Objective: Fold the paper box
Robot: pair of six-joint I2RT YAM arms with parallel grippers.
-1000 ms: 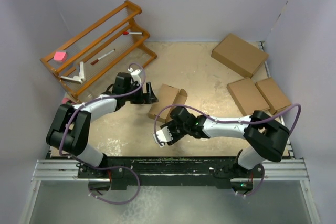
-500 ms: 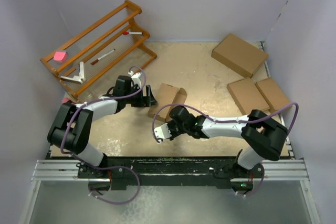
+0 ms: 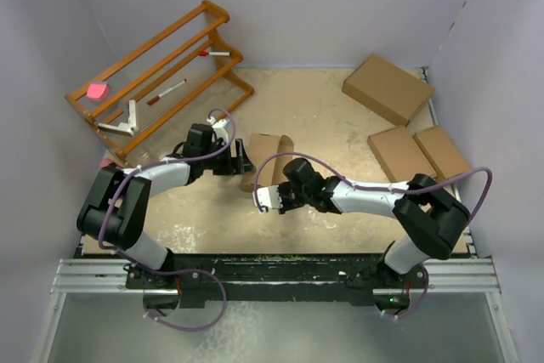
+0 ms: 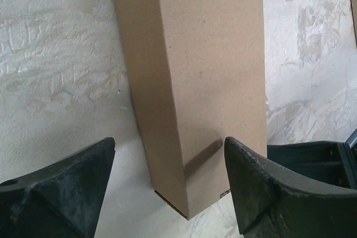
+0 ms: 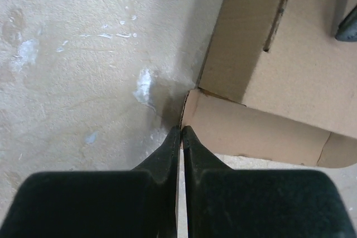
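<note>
Astride the paper box, left tool stands apart; right tool, pinched together at its flap, should push inward slowly.

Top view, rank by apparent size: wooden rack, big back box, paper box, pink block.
1. rack, largest by far
2. big box
3. paper box, clearly smaller than the big box
4. pink block, smallest

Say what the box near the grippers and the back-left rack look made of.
The paper box: plain brown cardboard, matte, with fibrous speckle and a raw cut edge at its corner. The rack: apparently wood, orange-brown with a slight varnish sheen.
</note>
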